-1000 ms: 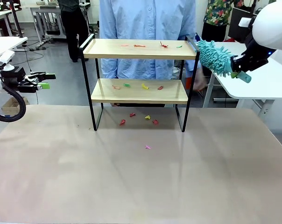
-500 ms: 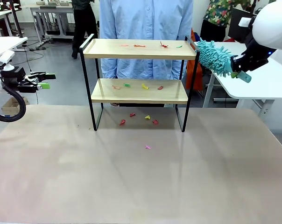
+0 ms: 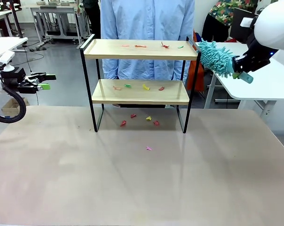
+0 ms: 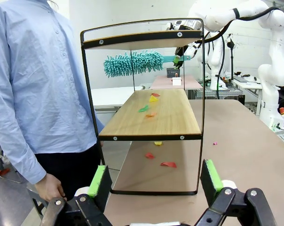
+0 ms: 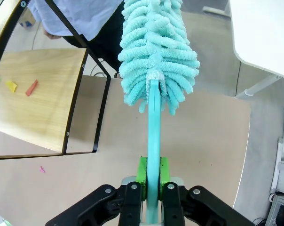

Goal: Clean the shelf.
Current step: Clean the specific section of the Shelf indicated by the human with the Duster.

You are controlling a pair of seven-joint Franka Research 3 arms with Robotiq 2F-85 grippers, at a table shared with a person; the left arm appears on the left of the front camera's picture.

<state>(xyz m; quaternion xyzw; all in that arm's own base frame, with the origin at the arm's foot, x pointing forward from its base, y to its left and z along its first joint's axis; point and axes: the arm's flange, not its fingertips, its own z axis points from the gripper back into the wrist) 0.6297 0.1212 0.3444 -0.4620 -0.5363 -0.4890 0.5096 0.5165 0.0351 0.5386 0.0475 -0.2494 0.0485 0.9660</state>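
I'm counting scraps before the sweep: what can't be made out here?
- Left wrist view: the shelf's top board's upper face, seen from below.
- Right wrist view: much of the shelf, cut off by the left edge.
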